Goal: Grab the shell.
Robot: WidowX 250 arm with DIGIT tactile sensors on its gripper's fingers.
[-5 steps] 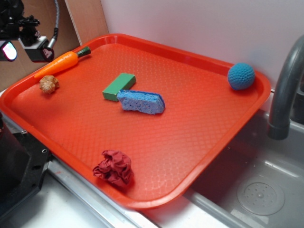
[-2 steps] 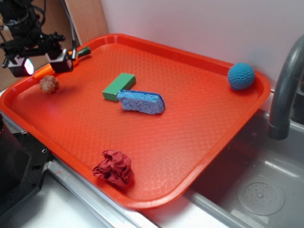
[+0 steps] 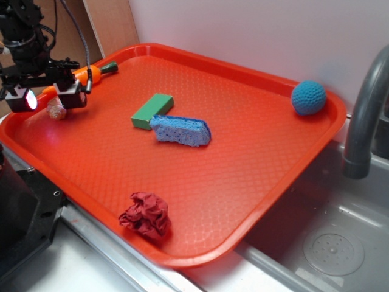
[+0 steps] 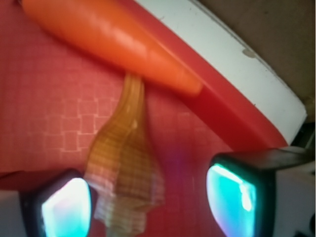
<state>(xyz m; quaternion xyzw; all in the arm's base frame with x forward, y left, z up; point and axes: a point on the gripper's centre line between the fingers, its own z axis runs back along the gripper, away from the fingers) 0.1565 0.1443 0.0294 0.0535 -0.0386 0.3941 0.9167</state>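
The shell [image 3: 56,109] is small, tan and ridged, lying at the far left of the red tray [image 3: 243,152] just below the orange toy carrot [image 3: 85,74]. In the wrist view the shell [image 4: 126,168] sits between my two glowing fingertips, close against the left one, its thin tip pointing up to the carrot [image 4: 113,39]. My gripper [image 3: 47,100] hangs low over the shell, open, with a wide gap on the right side. The fingers partly hide the shell in the exterior view.
On the tray lie a green block [image 3: 152,111], a blue sponge [image 3: 181,130], a dark red wad of cloth [image 3: 144,214] near the front edge and a blue crocheted ball [image 3: 308,97] at the far right. A sink with a grey faucet [image 3: 364,115] stands right of the tray.
My gripper has come down from above the tray's far-left corner and shifted slightly toward the front, so that its open fingers now straddle the shell. The shell and carrot have moved slightly.
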